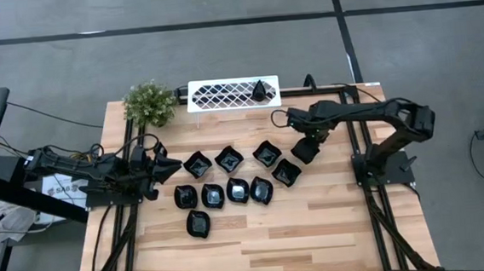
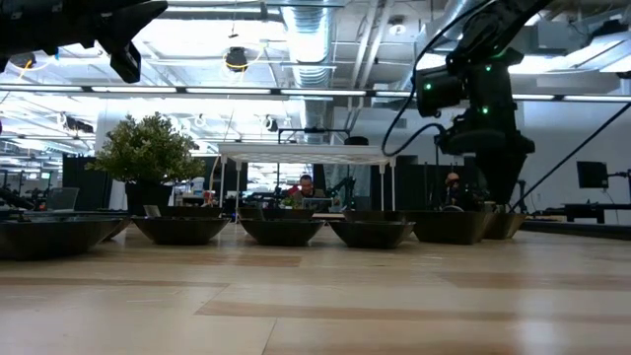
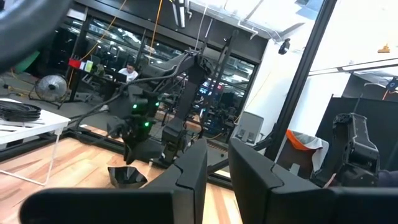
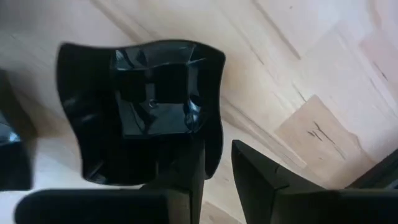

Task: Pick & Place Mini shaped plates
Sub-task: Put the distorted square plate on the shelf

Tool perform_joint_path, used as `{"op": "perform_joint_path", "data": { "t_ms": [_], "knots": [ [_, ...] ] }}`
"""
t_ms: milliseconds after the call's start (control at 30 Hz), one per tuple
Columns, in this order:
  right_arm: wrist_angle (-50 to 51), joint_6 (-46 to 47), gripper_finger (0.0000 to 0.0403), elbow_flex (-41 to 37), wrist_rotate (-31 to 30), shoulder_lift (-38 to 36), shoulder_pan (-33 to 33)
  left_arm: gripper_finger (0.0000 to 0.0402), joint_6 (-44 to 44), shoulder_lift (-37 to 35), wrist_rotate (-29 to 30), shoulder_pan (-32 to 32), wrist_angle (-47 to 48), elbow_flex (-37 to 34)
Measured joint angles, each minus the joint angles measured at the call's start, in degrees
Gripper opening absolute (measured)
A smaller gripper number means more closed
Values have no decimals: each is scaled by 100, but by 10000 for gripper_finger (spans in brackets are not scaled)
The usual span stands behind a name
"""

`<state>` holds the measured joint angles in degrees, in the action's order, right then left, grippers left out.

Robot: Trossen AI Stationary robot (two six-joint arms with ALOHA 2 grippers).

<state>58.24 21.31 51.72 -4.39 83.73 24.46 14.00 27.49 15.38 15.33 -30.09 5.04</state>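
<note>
Glossy black square plate [image 4: 146, 106] with wavy rim: light, rigid, slippery, chippable. Right hand [image 4: 217, 180] hanging over rim, dish resting on surface [image 4: 311, 74]. Left hand [image 1: 160, 165] idle, slightly parted.

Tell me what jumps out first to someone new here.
A cluster of small glossy black dishes spread across the middle of the light wooden table. The right gripper hangs right over a wavy-rimmed square dish at the cluster's right end, while the left gripper waits at the cluster's left edge.
</note>
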Motion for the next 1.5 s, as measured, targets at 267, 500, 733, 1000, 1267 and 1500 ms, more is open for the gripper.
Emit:
{"op": "perform_joint_path", "data": {
  "t_ms": [267, 500, 733, 1000, 1267, 1500],
  "knots": [
    [-152, -187, 75, -2, 138, 184, 69, 67, 0, 0, 0, 0, 0, 0],
    [-501, -222, 75, -278, 273, 185, 126, 67, -2, 0, 0, 1, 1, 0],
    [-658, -26, 75, -549, 305, 185, 130, 67, -2, 0, 0, 0, 0, 0],
    [-562, 206, 75, -547, 309, -57, 120, 67, -2, 0, 2, 0, 0, 0],
    [-448, 370, 75, -544, 309, -589, 121, 67, -2, 0, 2, 0, 0, 0],
    [-419, 427, 75, -576, 305, -456, 183, 67, -4, 0, 2, 0, 0, 0]
  ]
}}
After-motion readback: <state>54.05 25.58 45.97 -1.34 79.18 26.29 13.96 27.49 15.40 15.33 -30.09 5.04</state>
